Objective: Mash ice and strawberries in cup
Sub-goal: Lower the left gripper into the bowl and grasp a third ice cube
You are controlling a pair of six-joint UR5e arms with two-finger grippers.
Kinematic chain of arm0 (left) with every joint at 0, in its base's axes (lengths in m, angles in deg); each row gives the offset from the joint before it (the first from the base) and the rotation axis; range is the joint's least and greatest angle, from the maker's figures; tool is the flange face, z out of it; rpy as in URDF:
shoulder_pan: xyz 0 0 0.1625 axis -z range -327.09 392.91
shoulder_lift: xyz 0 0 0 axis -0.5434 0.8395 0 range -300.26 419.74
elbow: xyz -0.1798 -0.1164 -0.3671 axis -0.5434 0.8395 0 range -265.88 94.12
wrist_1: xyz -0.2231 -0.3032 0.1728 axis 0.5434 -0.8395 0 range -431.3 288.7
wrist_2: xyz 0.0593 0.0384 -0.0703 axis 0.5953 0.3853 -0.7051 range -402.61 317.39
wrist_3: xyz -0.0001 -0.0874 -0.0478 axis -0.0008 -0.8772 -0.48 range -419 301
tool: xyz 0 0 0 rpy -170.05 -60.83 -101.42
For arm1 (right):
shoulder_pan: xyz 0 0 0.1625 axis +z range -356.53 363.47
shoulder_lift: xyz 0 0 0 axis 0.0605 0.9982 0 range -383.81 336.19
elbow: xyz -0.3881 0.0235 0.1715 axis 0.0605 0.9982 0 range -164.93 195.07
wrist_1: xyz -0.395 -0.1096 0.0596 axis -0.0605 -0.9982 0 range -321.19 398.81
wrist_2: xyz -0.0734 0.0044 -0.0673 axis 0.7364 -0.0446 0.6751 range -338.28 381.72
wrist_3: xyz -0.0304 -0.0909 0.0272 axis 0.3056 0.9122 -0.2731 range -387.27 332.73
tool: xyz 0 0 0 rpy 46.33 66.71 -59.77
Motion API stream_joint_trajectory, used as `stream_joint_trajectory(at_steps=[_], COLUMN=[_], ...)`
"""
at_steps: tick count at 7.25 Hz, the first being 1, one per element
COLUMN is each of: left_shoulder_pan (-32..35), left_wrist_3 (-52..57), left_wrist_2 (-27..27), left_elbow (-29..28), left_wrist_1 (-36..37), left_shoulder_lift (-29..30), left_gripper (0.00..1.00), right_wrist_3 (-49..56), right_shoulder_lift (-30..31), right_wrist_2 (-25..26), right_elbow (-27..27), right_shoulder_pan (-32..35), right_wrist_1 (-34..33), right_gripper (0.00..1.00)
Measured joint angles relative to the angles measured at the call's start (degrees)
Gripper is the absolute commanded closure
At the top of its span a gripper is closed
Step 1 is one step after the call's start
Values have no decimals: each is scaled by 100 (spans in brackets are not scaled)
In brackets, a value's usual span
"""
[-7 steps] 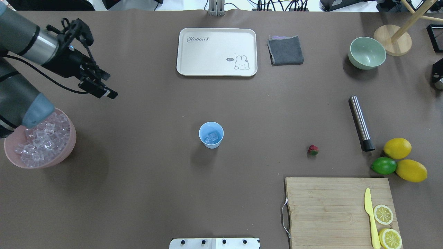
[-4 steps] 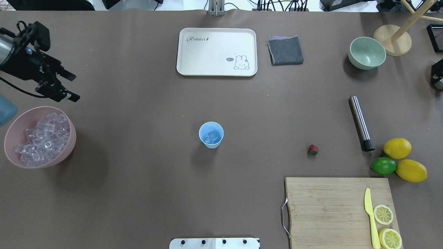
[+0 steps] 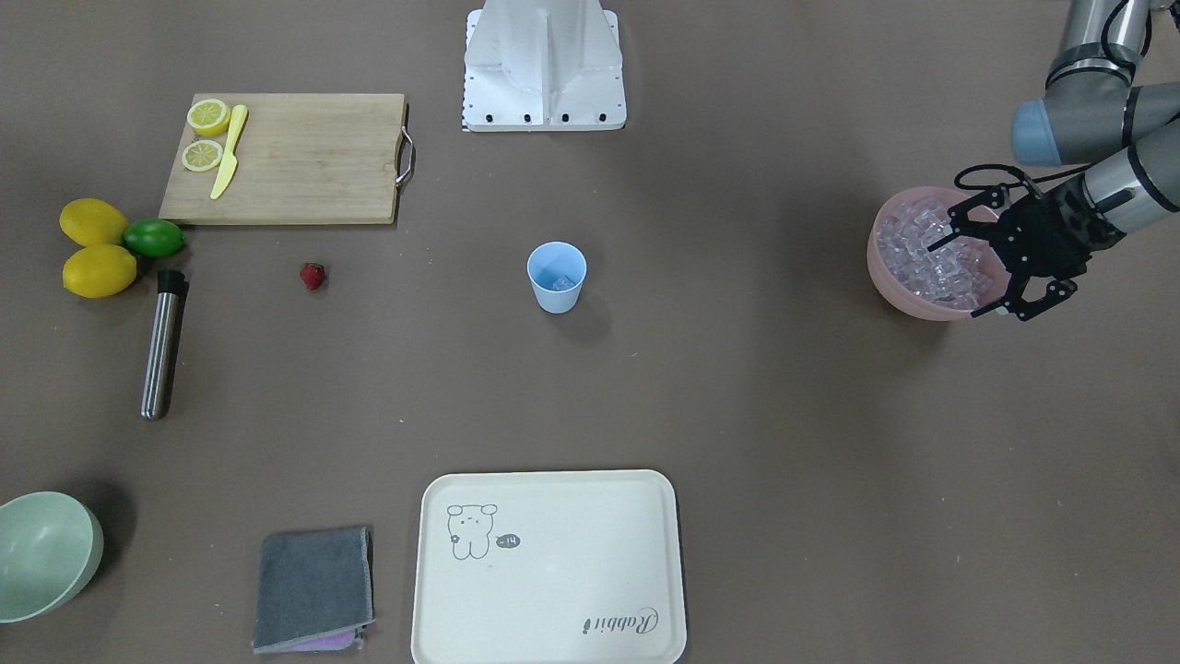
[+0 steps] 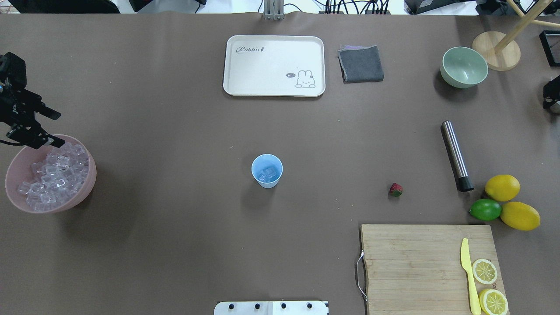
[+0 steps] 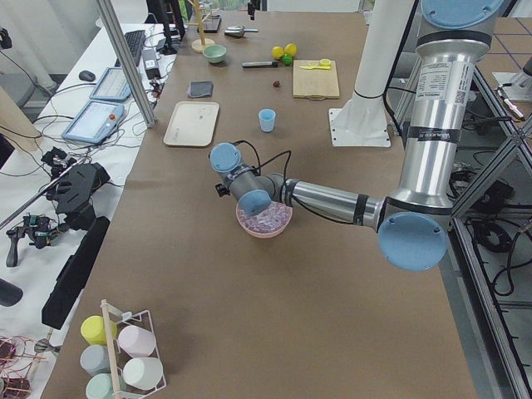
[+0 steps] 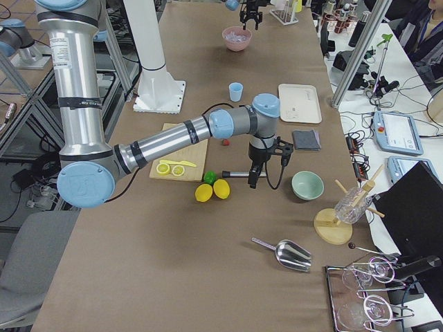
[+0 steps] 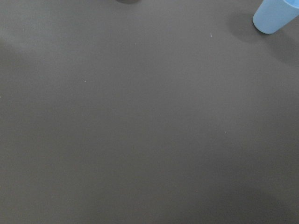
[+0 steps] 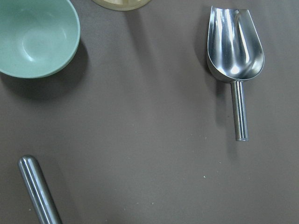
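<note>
1. Your left gripper (image 4: 56, 129) has drawn back to the left edge of the overhead view. A second ago it hung further out over the worktop (image 4: 175, 218); now it sits above the far rim of the pink bowl (image 4: 17, 165). Its jaws are spread wide with nothing between them.
2. The pink bowl has not moved and is heaped with ice (image 4: 52, 175), clear glassy cubes.
3. The cup (image 4: 267, 183) stands mid-worktop, where it was before. It is light blue, tapered towards its base and upright, with its mouth up and its long axis vertical. A few clear cubes lie at its bottom.
4. The strawberry (image 4: 395, 189) lies on the worktop well to the right of the cup and has not moved. It is just beyond the far edge of the chopping board (image 4: 415, 262). It is red with a touch of green, but too small for you to tell which way its tip points.
5. The steel rod (image 4: 455, 155) lies flat. Its long axis runs roughly towards and away from the robot, with the black end nearer the robot, beside the lime (image 4: 484, 209).
6. Your right gripper (image 6: 252, 181) hangs above the worktop near the rod. Its jaws stand wide open.
</note>
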Motion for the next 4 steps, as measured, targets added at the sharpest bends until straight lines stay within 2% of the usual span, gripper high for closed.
stream_joint_trajectory(at_steps=[4], left_shoulder_pan=[12], left_wrist_3=[166], left_wrist_2=[8], left_elbow=[79], left_wrist_1=[-5], left_shoulder_lift=[-491], left_gripper=[3], right_wrist_3=[2], right_shoulder_lift=[-4], right_wrist_2=[15], right_elbow=[-12], right_shoulder_pan=[-74], right_wrist_1=[7], right_gripper=[0])
